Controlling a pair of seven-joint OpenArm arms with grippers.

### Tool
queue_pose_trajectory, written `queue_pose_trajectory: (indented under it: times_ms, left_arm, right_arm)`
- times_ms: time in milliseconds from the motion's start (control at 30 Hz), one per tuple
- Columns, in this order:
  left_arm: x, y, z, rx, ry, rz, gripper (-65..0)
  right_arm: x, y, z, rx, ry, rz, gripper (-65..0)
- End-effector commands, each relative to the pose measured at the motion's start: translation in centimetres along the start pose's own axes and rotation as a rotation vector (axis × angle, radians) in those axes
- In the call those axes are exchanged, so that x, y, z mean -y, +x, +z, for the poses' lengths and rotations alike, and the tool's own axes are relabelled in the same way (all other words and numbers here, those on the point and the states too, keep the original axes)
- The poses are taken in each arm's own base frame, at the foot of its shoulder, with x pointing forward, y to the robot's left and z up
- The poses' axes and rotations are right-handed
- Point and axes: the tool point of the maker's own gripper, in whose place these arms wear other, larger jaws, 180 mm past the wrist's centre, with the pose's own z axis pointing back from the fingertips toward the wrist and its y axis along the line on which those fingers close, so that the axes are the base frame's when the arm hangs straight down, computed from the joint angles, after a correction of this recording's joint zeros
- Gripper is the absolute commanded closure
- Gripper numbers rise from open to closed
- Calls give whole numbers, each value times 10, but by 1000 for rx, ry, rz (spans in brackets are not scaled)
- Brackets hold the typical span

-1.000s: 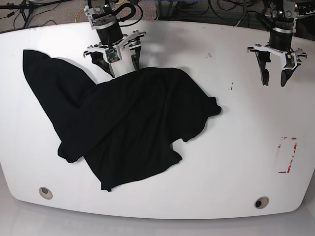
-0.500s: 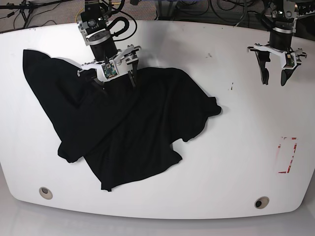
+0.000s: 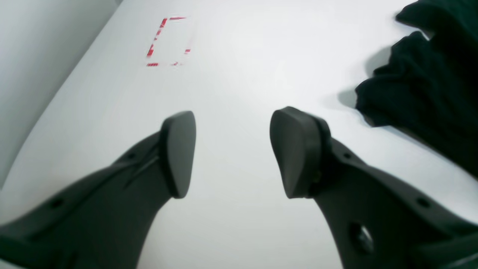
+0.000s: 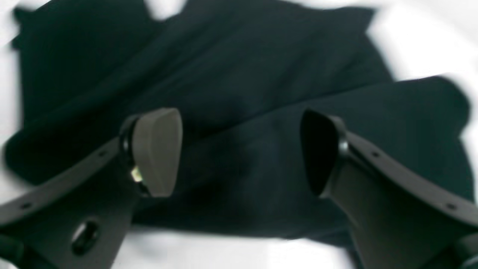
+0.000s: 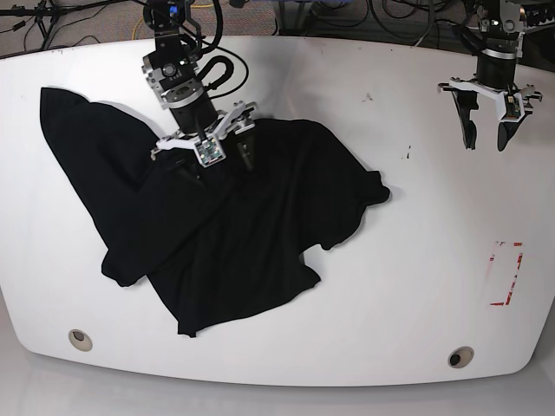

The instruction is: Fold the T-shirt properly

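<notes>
Showing an early stage of the fold: the T-shirt (image 5: 217, 217) lies crumpled and skewed across the left and centre of the white worktop (image 5: 416, 260), with no neat fold yet made. In the base view one dark lobe reaches toward the upper left of the frame, a bunched corner points right at mid-height, and a ragged edge hangs toward the lower centre. Overlapping layers and diagonal creases run through the cloth; neither the lettering nor the print patch can be made out, so which face is up cannot be told.

The right claw (image 5: 215, 156) stands over the upper part of the garment, left of centre in the base view. Its wrist view shows both pads (image 4: 158, 149) spread wide with only black fabric beneath and nothing pinched between them; whether the tips touch the cloth cannot be told, as that view is blurred.

The left claw (image 5: 486, 134) hangs at the upper right of the base view, well apart from the garment. Its wrist view shows the fingers (image 3: 179, 153) parted over bare worktop and holding nothing, with the bunched corner of the T-shirt (image 3: 429, 74) at the right edge of the frame and a red dashed rectangle (image 3: 168, 41) toward the upper left.

Judged from this layout, almost all the work remains: the garment must first be spread flat and squared, the sleeves brought in, then the body folded over.
</notes>
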Motion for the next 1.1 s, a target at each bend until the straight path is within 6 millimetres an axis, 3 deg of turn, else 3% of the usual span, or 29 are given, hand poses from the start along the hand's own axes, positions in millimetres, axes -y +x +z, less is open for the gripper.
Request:
queue_pose_trajectory:
  times_ms: [0, 100, 367, 1067]
  left_arm:
    - [-2, 15, 1, 48, 2, -13, -329]
    - [-2, 20, 0, 62, -1, -13, -330]
    - [-2, 19, -1, 63, 2, -13, -332]
    - [-3, 26, -4, 86, 0, -20, -332]
  right_arm:
    - [-1, 5, -1, 33, 1, -6, -467]
    - [-11, -9, 1, 0, 26, -18, -466]
    - [-14, -23, -2, -20, 34, -48, -469]
    - [-12, -22, -12, -19, 54, -16, -472]
